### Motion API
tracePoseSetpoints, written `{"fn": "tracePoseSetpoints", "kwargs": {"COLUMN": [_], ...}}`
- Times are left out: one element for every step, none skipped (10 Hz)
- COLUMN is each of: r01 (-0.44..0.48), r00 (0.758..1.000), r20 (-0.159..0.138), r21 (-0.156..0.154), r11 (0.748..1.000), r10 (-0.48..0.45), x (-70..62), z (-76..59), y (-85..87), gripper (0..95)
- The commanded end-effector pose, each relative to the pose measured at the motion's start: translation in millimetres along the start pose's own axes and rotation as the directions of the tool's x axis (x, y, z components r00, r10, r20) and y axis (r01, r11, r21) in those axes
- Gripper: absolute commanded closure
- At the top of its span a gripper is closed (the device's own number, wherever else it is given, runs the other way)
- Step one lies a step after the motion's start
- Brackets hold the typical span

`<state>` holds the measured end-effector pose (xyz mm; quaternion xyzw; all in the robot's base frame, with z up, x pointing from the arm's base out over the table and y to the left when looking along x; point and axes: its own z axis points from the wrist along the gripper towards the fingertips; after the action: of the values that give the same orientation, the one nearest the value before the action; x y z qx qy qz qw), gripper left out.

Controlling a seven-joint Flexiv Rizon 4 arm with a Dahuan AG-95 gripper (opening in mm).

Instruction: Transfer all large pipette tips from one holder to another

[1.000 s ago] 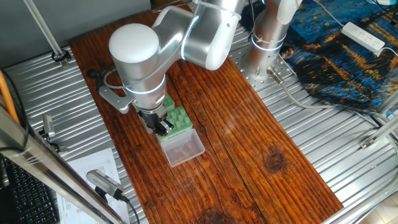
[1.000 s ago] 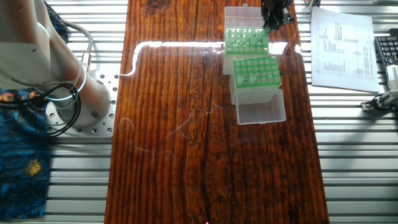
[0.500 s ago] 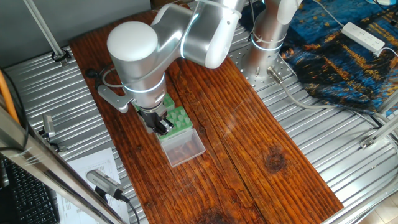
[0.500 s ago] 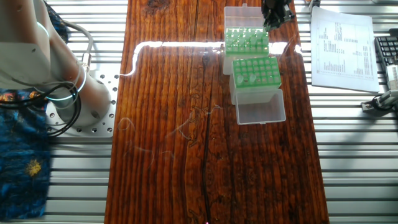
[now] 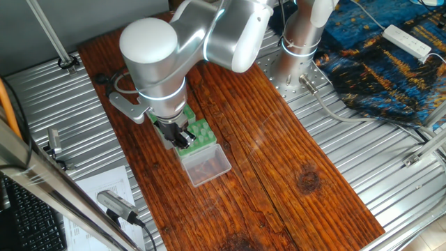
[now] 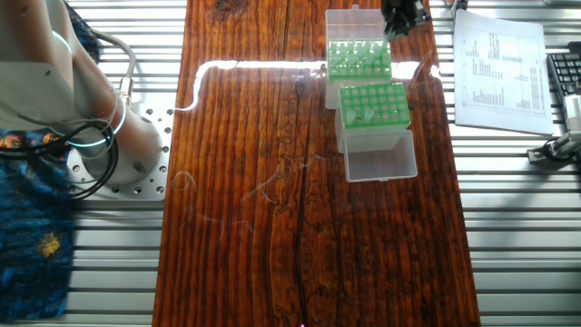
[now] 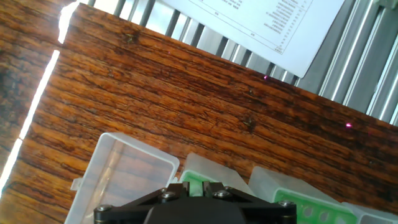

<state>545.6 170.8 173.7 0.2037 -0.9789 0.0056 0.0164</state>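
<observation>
Two green racks stand end to end near the table's edge. The far rack point(image 6: 359, 59) holds the large pipette tips point(image 6: 363, 56) in a grid of pale cones. The near rack point(image 6: 374, 104) carries a few tips point(image 6: 357, 115) at one corner. In one fixed view my gripper point(image 5: 182, 138) hangs over the green racks point(image 5: 200, 131). In the other it appears as a dark shape point(image 6: 399, 18) by the far rack's corner. In the hand view its fingertips point(image 7: 195, 185) stand a narrow gap apart with green showing between them. Whether that is a tip or the rack below I cannot tell.
Each rack has a clear hinged lid lying open, one point(image 6: 379, 159) at the near end and one point(image 6: 354, 23) at the far end, also in the hand view point(image 7: 124, 171). A printed sheet point(image 6: 499, 59) and a keyboard point(image 6: 565, 82) lie on the metal bench beside the wooden board point(image 6: 263, 182).
The arm and gripper have risen slightly. The racks, tips and lids have not moved.
</observation>
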Motion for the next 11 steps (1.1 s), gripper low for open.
{"fn": "tracePoseSetpoints", "kwargs": {"r01": [0.011,0.016,0.017,0.017,0.017,0.017,0.019,0.021,0.023,0.024,0.026], "r00": [1.0,1.0,1.0,1.0,1.0,0.999,0.999,0.999,0.999,0.999,0.998], "r20": [-0.003,-0.007,-0.015,-0.019,-0.021,-0.027,-0.036,-0.043,-0.047,-0.048,-0.049], "r21": [-0.001,-0.003,-0.006,-0.008,-0.008,-0.009,-0.011,-0.01,-0.012,-0.013,-0.014], "r11": [1.0,1.0,1.0,1.0,1.0,1.0,1.0,1.0,1.0,1.0,1.0], "r10": [-0.011,-0.016,-0.017,-0.017,-0.017,-0.017,-0.019,-0.021,-0.023,-0.025,-0.026], "x": [1.0,1.6,1.2,0.3,-0.3,-2.0,-3.4,-4.2,-4.5,-4.5,-4.6], "z": [-1.1,-2.4,-4.2,-5.4,-5.9,-8.4,-10.4,-11.1,-11.6,-12.7,-13.4], "y": [-2.8,-5.3,-7.4,-7.5,-7.5,-7.2,-6.9,-6.9,-6.9,-6.8,-6.6], "gripper": [95.0,95.0,95.0,95.0,95.0,95.0,95.0,95.0,95.0,95.0,95.0]}}
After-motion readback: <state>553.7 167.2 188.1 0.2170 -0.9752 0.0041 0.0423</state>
